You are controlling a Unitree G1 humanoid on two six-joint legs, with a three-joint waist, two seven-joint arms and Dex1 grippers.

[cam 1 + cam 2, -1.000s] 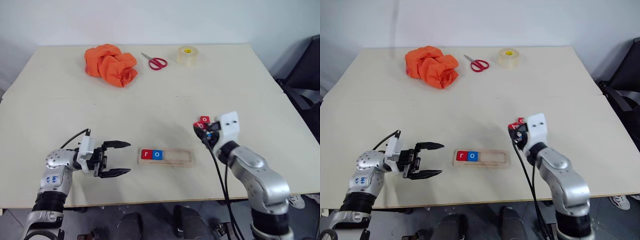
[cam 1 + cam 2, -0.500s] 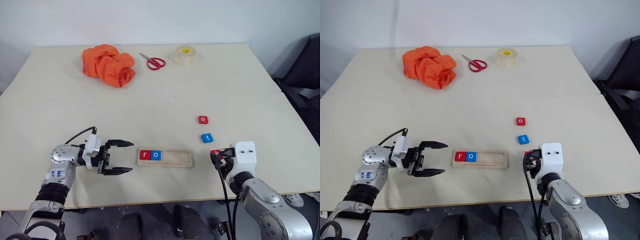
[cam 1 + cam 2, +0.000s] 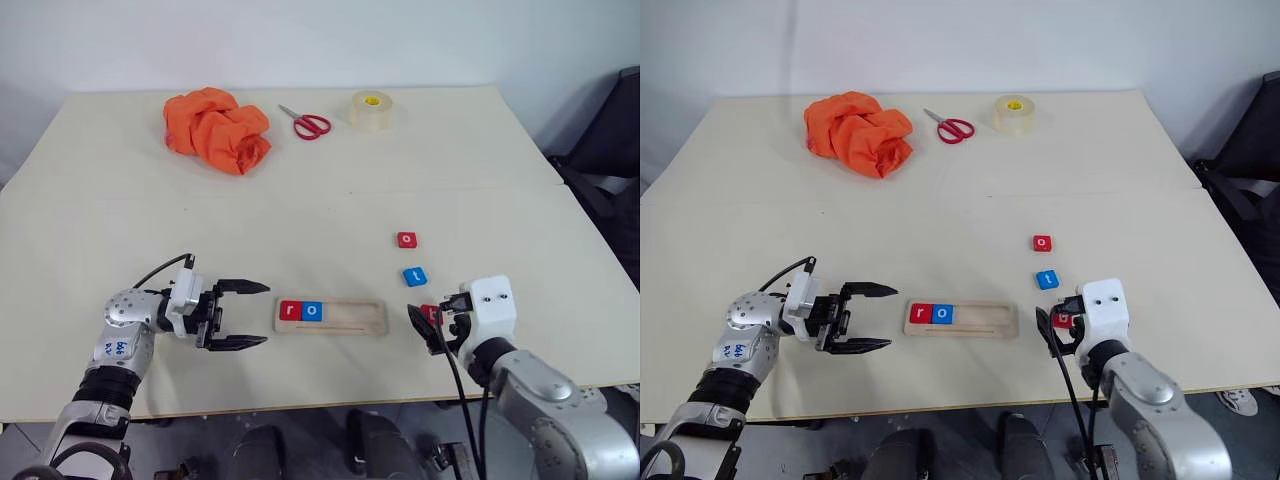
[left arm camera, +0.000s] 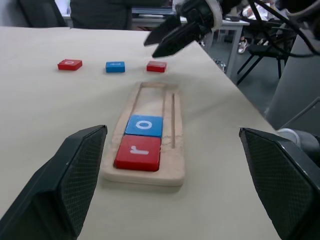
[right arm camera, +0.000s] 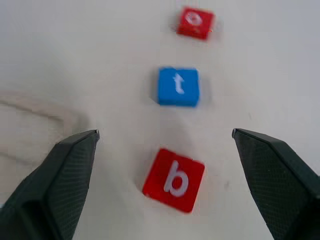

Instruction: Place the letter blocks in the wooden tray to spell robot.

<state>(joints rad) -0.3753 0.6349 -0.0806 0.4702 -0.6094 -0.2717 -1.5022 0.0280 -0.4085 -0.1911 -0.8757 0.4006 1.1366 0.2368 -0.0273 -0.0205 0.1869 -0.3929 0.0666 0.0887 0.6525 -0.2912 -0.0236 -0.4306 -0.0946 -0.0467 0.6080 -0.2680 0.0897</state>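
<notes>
The wooden tray (image 3: 350, 318) lies near the table's front edge, with a red r block (image 3: 291, 310) and a blue o block (image 3: 312, 310) at its left end. To its right, three loose letter blocks lie on the table in a line: a red o (image 5: 195, 22) farthest, a blue t (image 5: 178, 86), and a red b (image 5: 174, 180) nearest. My right gripper (image 3: 427, 324) is open, its fingers either side of the red b without touching it. My left gripper (image 3: 264, 314) is open and level, pointing at the tray's left end a short way off.
At the far side of the table lie a crumpled orange cloth (image 3: 217, 128), red-handled scissors (image 3: 309, 123) and a roll of clear tape (image 3: 372, 110). A dark chair (image 3: 612, 150) stands past the table's right edge.
My right gripper drew back toward the front edge, uncovering the red o and blue t. It then opened, and the red b lies on the table. The left gripper stayed put.
</notes>
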